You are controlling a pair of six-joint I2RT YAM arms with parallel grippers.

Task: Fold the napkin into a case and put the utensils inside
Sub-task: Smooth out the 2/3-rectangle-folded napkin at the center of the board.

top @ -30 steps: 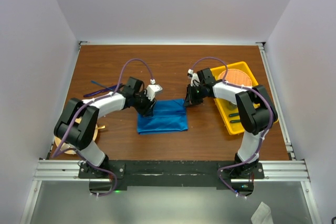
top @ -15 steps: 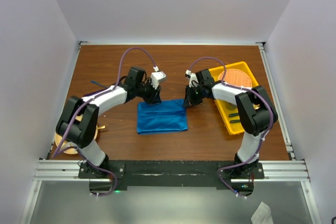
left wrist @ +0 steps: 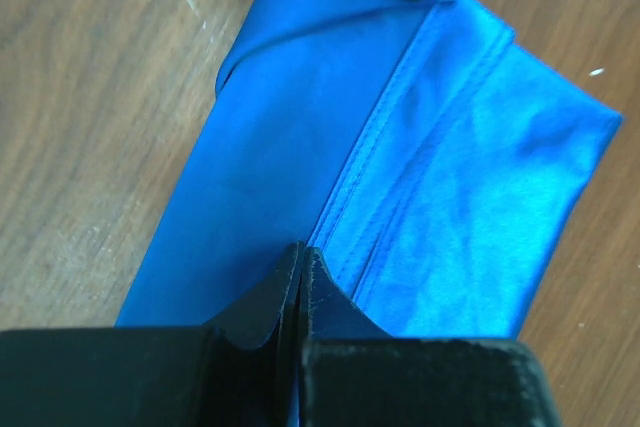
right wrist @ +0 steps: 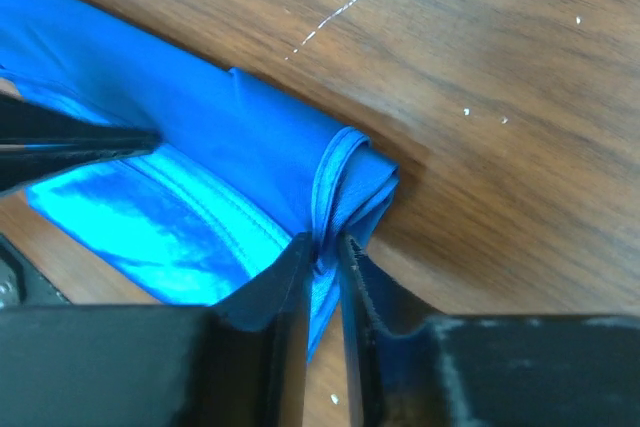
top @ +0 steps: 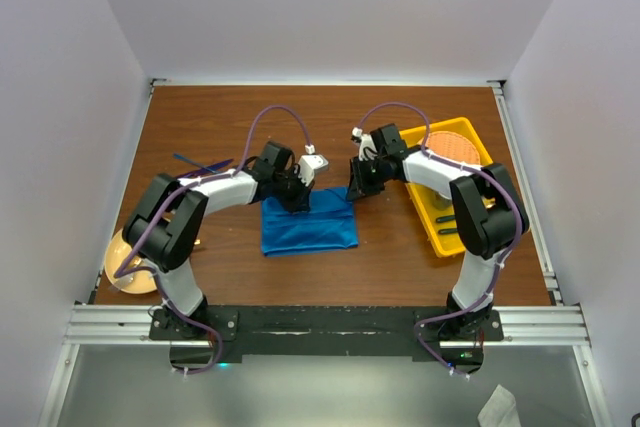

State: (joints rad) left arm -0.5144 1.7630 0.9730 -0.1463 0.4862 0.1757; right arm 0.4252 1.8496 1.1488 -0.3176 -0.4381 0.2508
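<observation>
Two grippers on one cloth, and that's the whole contest right now. The left gripper (left wrist: 300, 265) is pinched right down, tips together, with a thin layer of the napkin (left wrist: 450, 177) nipped between them just beside a stitched hem. The right gripper (right wrist: 322, 245) is narrow too, its jaws a sliver apart with the rolled corner of the cloth caught in that sliver. The cloth lies mid-table as a folded blue oblong, and both arms meet at it, the left one in from the far edge, the right one at the far right corner.

I'd say this is a fold about to be let go at its right corner. To do it well, the right jaws want to open clear of the cloth before moving off. That keeps the hem straight and stops the shiny fabric sliding out of the thinner left pinch.

Only the wrist cameras show the layers, the stitching and what sits between the jaws. From above, the fingers hide all that. But only the overhead view shows the utensils (top: 197, 163), thin blue and purple pieces on the wooden table (top: 400, 267) at far left, well apart from the cloth. It also shows the yellow tray (top: 438, 245) off to the right.
</observation>
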